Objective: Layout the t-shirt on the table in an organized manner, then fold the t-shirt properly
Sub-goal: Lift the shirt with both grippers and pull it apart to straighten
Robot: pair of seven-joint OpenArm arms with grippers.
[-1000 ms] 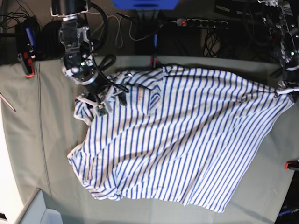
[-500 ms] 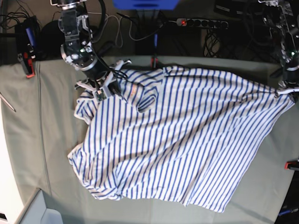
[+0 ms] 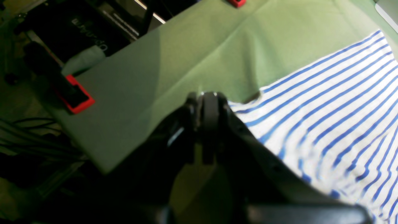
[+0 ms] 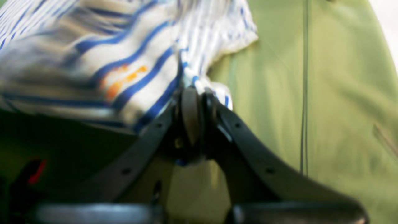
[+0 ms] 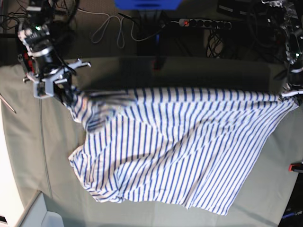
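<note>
The white t-shirt with blue stripes (image 5: 180, 146) lies on the grey-green table (image 5: 28, 142), its far edge stretched straight between both grippers. My right gripper (image 5: 65, 96), at the base view's left, is shut on a bunched corner of the shirt. In the right wrist view the closed fingertips (image 4: 194, 93) pinch the striped fabric (image 4: 124, 62), which carries a small orange mark. My left gripper (image 5: 287, 96), at the base view's right, is shut on the opposite corner. In the left wrist view it (image 3: 208, 96) is closed at the shirt's edge (image 3: 326, 109).
Red clamps sit at the table's edges (image 3: 76, 98) (image 3: 236, 2) (image 5: 296, 166). A power strip (image 5: 203, 22) and cables lie behind the table. A pale box corner (image 5: 42, 215) shows at the front left. Bare cloth (image 4: 311, 93) lies left of the shirt.
My right gripper has moved far to the left with the shirt's corner, pulling the far edge out straight and uncrumpling that side. The left gripper has stayed in place.
</note>
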